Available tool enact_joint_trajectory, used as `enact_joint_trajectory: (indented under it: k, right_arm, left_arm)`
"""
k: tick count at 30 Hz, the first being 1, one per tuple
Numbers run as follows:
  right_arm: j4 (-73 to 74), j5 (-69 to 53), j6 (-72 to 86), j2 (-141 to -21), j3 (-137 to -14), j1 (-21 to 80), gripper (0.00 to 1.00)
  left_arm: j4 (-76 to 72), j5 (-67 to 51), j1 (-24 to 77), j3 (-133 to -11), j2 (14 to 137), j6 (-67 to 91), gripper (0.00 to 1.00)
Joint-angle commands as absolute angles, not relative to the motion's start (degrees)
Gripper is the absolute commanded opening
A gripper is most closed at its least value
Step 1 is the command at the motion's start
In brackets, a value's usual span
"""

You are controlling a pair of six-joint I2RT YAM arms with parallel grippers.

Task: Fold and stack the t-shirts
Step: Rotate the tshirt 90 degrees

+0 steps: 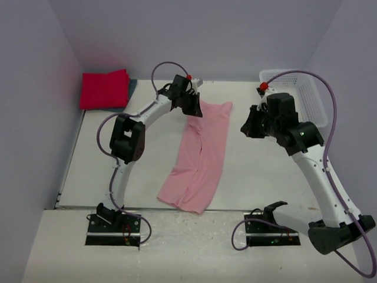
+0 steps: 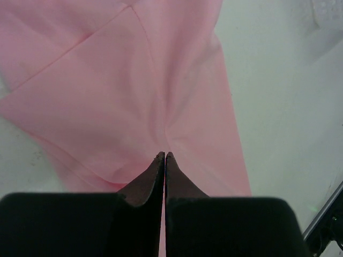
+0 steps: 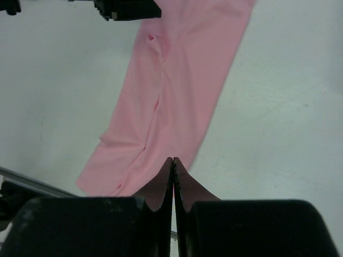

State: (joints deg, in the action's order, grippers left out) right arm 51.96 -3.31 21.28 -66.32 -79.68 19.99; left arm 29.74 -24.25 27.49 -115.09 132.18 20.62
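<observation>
The pale pink t-shirt (image 1: 203,153) lies as a long narrow strip down the middle of the table, its near end at the front edge. My left gripper (image 1: 193,109) is at its far left corner, shut, with creases in the cloth (image 2: 107,96) running into its tips (image 2: 165,155). My right gripper (image 1: 246,128) is shut and empty, hovering right of the shirt (image 3: 177,91); its tips (image 3: 173,159) point at the shirt's right edge. The crimson folded shirt (image 1: 104,88) lies at the far left on a dark teal one (image 1: 132,86).
A white mesh basket (image 1: 300,88) stands at the far right behind my right arm. The table's front edge (image 1: 235,209) runs just under the shirt's near end. Walls close in the left, back and right sides.
</observation>
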Motion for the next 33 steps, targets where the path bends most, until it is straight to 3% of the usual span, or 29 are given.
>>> enact_joint_trajectory:
  k: [1, 13, 27, 33]
  right_arm:
    - [51.15, -8.78, 23.55, -62.06, -76.3, 20.91, 0.0]
    - [49.04, -13.98, 26.1, -57.92, -69.26, 22.76, 0.0]
    - [50.62, -12.04, 26.02, -58.27, -67.41, 23.2, 0.0]
    - [51.33, -11.16, 25.75, -59.15, -66.88, 23.2, 0.0]
  left_arm:
    - [24.0, -31.55, 26.63, -118.39, 132.71, 18.37, 0.0]
    - [19.25, -29.01, 26.19, -114.52, 140.88, 22.67, 0.0]
    - [20.75, -31.2, 19.7, -133.32, 156.0, 25.4, 0.0]
    - [17.5, -32.25, 15.39, -131.05, 155.22, 26.72, 0.0]
